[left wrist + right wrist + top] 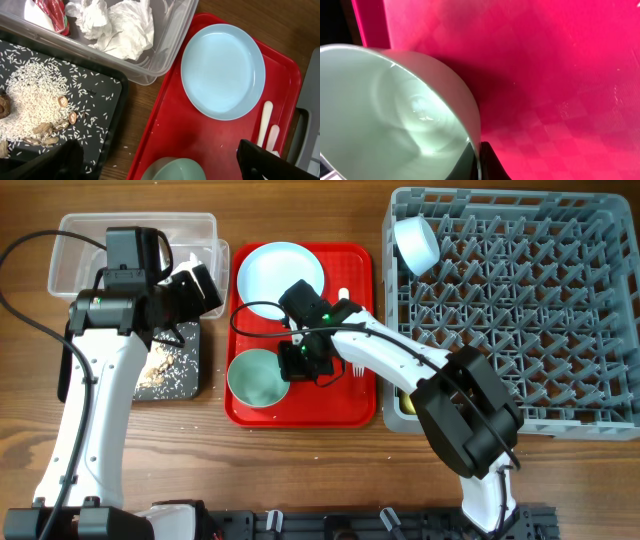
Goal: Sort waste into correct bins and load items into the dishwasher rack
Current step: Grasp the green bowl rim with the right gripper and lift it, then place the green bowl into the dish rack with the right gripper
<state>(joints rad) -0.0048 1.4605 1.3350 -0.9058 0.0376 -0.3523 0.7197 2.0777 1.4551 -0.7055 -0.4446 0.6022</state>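
A wooden tabletop is seen from above, with two white robot arms reaching in from the near edge. In the middle lies a flat red serving tray.

On the tray's far half sits a pale blue round plate. On its near left corner stands the mint-green bowl. The right fingers are pinched shut on this bowl's right rim. In the right wrist view one dark finger presses the outside of the bowl wall; the other finger is inside the bowl.

Two white plastic utensil handles lie side by side on the tray, just right of the plate.

To the right of the tray stands the large grey dishwasher rack, full of upright pegs. A pale blue bowl rests tilted on its side in the rack's far left corner.

On the left, a clear plastic tub holds crumpled white tissue and a red-and-white wrapper. Touching its near side, a shallow black tray holds scattered white rice grains and brownish bits.

The left fingers are spread wide and hold nothing. They hang above the place where the tub, the black tray and the red tray meet.
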